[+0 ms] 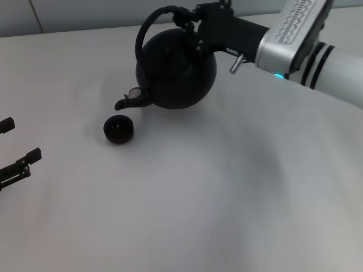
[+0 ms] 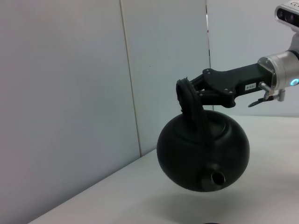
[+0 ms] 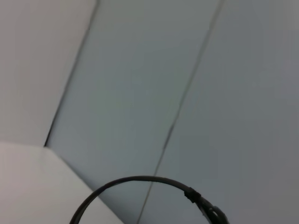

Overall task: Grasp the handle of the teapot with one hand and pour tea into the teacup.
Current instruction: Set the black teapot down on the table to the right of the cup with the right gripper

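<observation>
We see our right pincer [image 1: 184,20] clamped on the handle [image 1: 148,24], holding the teapot [image 1: 176,68] tilted near the counter's [image 1: 227,198] far edge. Its spout [image 1: 122,103] hangs just above the teacup [image 1: 118,128]; no tea shows yet. Our left pincer [image 1: 14,148] rests apart at the counter's left edge.

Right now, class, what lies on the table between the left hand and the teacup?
Nothing: the head view shows only bare white table between the left hand and the teacup.
</observation>
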`<move>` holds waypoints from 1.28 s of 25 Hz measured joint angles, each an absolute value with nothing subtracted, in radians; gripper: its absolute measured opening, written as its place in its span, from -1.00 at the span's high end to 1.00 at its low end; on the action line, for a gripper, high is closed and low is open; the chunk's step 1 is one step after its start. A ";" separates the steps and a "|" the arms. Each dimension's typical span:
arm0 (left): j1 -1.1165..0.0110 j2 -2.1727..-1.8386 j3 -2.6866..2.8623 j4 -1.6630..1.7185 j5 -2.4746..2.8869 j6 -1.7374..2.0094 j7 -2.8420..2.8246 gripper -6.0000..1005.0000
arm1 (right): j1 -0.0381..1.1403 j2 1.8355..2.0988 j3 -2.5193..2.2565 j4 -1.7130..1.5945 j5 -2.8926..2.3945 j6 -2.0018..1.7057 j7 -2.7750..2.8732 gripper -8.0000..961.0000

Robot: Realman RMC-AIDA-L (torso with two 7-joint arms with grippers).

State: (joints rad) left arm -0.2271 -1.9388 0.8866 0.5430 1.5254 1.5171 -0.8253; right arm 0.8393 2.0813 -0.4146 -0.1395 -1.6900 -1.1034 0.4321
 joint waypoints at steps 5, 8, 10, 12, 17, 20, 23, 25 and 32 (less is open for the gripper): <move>-0.227 -1.940 0.887 0.543 1.526 1.517 -0.825 -0.56 | 0.781 2.080 -0.414 -0.160 -1.585 -1.140 0.556 0.85; -0.227 -1.942 0.887 0.543 1.526 1.517 -0.822 -0.56 | 0.750 2.080 -0.414 -0.163 -1.544 -1.160 0.584 0.85; -0.227 -1.942 0.887 0.543 1.526 1.517 -0.822 -0.56 | 0.709 2.081 -0.414 -0.160 -1.502 -1.171 0.590 0.85; -0.227 -1.942 0.887 0.543 1.526 1.517 -0.821 -0.56 | 0.698 2.082 -0.414 -0.158 -1.495 -1.172 0.591 0.85; -0.231 -1.944 0.887 0.543 1.526 1.516 -0.820 -0.56 | 0.649 2.085 -0.414 -0.150 -1.478 -1.176 0.585 0.85; -0.234 -1.944 0.887 0.543 1.526 1.513 -0.819 -0.56 | 0.621 2.085 -0.414 -0.137 -1.451 -1.182 0.578 0.85; -0.236 -1.945 0.888 0.543 1.527 1.511 -0.819 -0.56 | 0.610 2.085 -0.414 -0.134 -1.449 -1.181 0.578 0.85; -0.237 -1.946 0.889 0.543 1.527 1.510 -0.819 -0.56 | 0.601 2.085 -0.414 -0.127 -1.448 -1.175 0.573 0.85; -0.239 -1.949 0.892 0.543 1.528 1.509 -0.818 -0.56 | 0.589 2.085 -0.377 -0.071 -1.447 -1.161 0.465 0.85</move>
